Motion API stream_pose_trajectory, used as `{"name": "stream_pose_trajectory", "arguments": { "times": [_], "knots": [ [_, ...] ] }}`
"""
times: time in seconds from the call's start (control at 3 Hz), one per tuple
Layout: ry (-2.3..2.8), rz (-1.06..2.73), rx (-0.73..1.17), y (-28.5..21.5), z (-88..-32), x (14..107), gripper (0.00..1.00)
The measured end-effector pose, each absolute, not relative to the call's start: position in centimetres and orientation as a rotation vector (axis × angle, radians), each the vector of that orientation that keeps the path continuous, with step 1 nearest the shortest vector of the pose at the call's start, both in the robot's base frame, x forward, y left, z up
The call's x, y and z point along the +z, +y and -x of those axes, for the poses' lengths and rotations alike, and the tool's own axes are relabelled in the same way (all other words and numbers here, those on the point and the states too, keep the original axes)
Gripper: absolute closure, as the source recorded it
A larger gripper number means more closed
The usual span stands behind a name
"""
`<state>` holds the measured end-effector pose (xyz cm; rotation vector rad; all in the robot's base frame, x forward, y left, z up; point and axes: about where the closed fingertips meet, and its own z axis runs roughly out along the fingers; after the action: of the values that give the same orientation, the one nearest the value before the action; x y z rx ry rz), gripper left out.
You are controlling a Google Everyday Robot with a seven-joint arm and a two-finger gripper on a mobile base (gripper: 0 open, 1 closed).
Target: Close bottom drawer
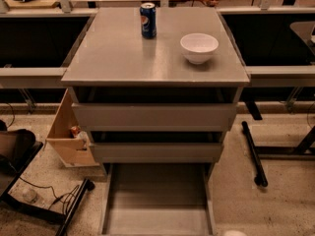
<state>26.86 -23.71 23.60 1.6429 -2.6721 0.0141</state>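
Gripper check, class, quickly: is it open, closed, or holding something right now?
Gripper: out of the camera view, so its state cannot be told; nothing visible touches the pulled-out bottom drawer.

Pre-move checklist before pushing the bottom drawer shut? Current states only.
1. Bottom drawer pulled out and needing the push: ok, its inside is exposed.
2. Nothing inside it to jam: ok for the part shown.
3. Drawer front in sight: cannot tell, it lies below the picture's lower edge.
4. Gripper placed at that front: cannot tell, the gripper is not in view.
5. Can and bowl stable on the cabinet top: ok, both upright, away from the edges.
6. Black stand leg on the floor to the drawer's left: ok, apart from its side.
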Motion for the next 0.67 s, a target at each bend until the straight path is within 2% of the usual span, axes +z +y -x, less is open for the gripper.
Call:
{"name": "stream_pose_trajectory", "arguments": {
  "times": [0.33,0.67],
  "knots": [
    [-2.75,-1.646,-0.034,-24.1,-24.3,19.2,0.99],
    [-2.772,-1.753,-0.049,-25.0,-23.6,12.5,1.0]
  ]
}}
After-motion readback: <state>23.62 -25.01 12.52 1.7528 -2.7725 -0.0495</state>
